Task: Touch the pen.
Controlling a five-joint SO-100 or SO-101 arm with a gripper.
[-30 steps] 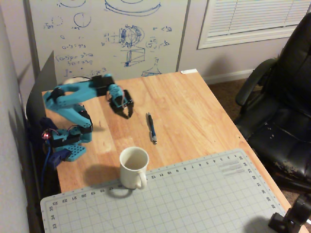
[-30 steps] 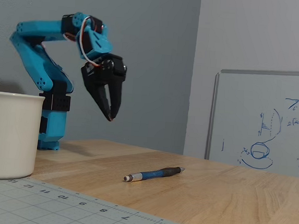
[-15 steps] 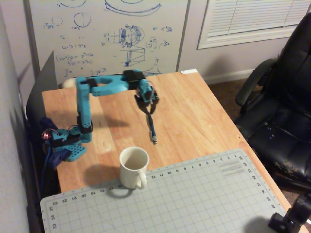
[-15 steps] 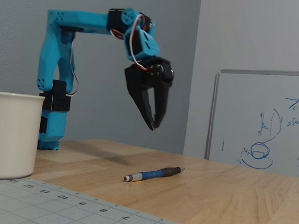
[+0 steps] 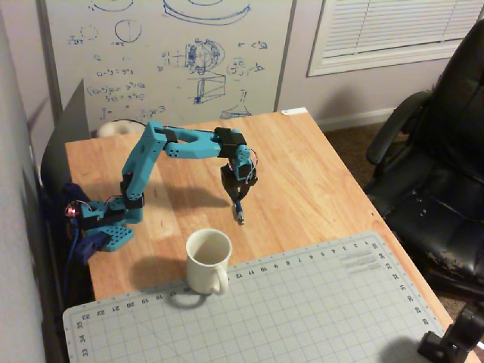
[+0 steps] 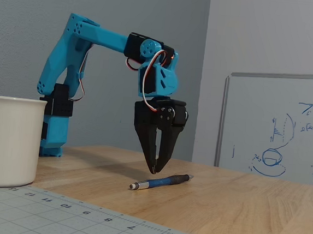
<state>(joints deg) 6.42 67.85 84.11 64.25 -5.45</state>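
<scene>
Tapered black end effector (image 6: 155, 171) above slim blue pen (image 6: 162, 181)

My body: bright blue plastic arm (image 6: 92, 35), chunky printed links, black servo blocks at joints. Blue base (image 5: 106, 227) with small red light on its left side in overhead view. My black two-finger gripper (image 6: 156, 169): long tapering fingers (image 6: 146, 141), small screws on wrist block. Red, white and dark wires loop beside blue wrist housing (image 6: 160, 79).
</scene>
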